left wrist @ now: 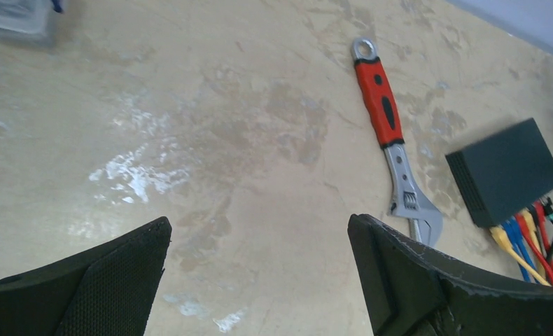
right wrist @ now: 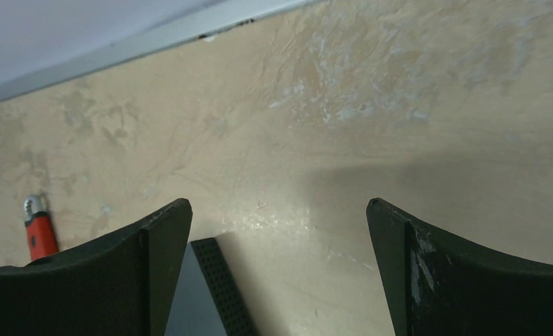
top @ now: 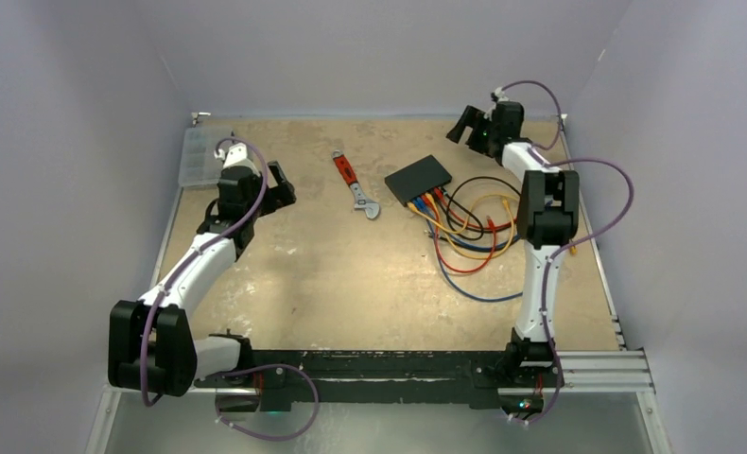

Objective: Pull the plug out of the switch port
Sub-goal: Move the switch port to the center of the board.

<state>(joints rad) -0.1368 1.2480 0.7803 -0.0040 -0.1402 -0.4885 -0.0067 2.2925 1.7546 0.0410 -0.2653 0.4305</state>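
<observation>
The switch [top: 419, 178] lies near the right pincer [right wrist: 279, 204], which hangs wide open and empty beyond its far edge. The left pincer [left wrist: 258, 224], equally spread, hovers well apart, left of the wrench [top: 356, 184]. Coloured plugs [top: 432, 202] crowd the near ports (packed side by side), so a neighbour could be grabbed, or the unheld switch dragged across the counter [top: 304, 274]. The clear compartment box [top: 198, 156] sits far left, its contents unreadable.

Switch [right wrist: 221, 294] mostly cut off below
</observation>
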